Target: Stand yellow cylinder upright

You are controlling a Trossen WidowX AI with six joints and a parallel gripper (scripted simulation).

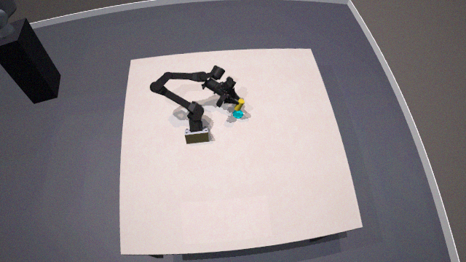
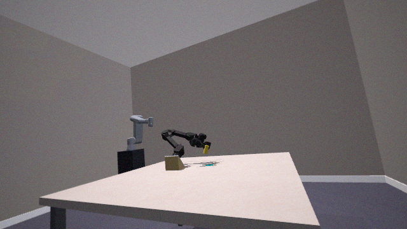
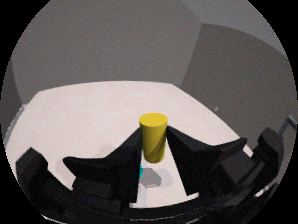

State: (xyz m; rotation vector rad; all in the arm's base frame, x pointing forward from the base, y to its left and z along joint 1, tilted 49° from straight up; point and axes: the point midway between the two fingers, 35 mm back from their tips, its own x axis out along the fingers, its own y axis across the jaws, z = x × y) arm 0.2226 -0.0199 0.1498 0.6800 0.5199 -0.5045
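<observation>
The yellow tall cylinder [image 1: 239,105] [image 2: 206,149] [image 3: 154,140] is held in the air above the table, nearly upright with a slight tilt in the exterior view. My gripper [image 1: 239,102] [image 2: 206,146] [image 3: 153,129] is shut on it near its upper part. The cyan circle [image 1: 238,115] [image 2: 209,165] lies flat on the table below the cylinder. In the wrist view only a sliver of the circle [image 3: 140,172] shows, the rest hidden behind the left finger.
The arm's base block [image 1: 196,137] [image 2: 173,163] stands on the table [image 1: 233,189] [image 2: 178,194] to the left of the circle. A black pedestal [image 1: 30,65] [image 2: 131,160] with a grey arm stands off the table. Arm shadows fall around the circle.
</observation>
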